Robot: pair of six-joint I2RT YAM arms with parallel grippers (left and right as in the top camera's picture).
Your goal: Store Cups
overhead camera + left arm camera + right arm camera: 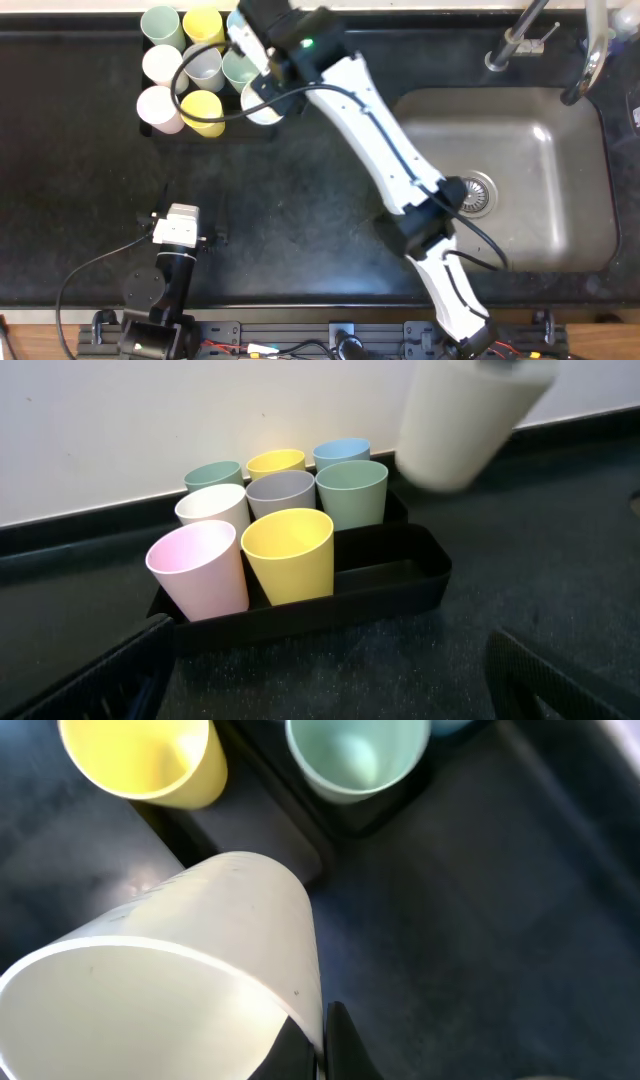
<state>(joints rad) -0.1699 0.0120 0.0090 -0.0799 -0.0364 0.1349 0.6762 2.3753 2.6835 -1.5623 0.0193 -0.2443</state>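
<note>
White cup pinched by wall in right gripper near tray, probably meant for its free corner; left gripper gaping wide, empty.

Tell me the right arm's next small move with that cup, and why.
Probably lower the white cup in the right gripper toward the black tray's one empty compartment, beside the front yellow cup. The cup hangs tilted near that corner, and eight cups already fill the other slots.
</note>
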